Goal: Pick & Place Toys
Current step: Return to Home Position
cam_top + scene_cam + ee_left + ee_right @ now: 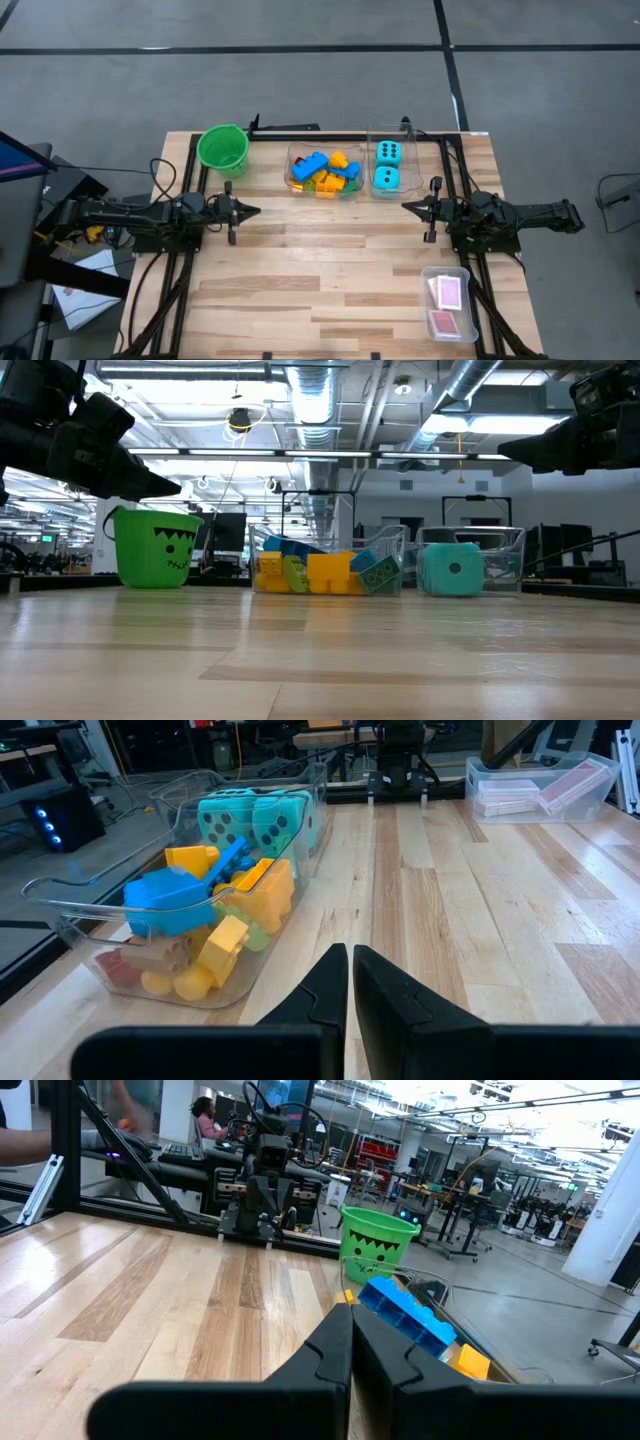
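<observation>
Along the back edge of the table (320, 270) there's a row of 3 containers. A green bucket (222, 150) with a face printed on it is on the left, a clear block tub (296, 183) is in the middle, and a clear dice tub (372, 135) sits just beside that on the right.

The block tub is heaped with blocks (332, 182) in yellow, orange, blue and green. A long blue block (312, 165) lies on top at a slant, with its long axis running from front-left to back-right.

The dice tub holds 2 cyan dice (388, 152) with dotted faces up. They're lined up one behind the other, front to back, same as the tub's long side.

Well apart from all that, near the front right corner, a card tub (472, 300) holds 2 flat piles of pink-backed cards (450, 292). Those also sit one behind the other, along the tub's long side.

The left gripper (252, 211) hangs above the left part of the table, pointing right. The right gripper (408, 207) hangs above the right part, pointing left, so the 2 face each other. Both are up off the wood in the low view. In the wrist views both sets of jaws are pressed together with nothing between them.
</observation>
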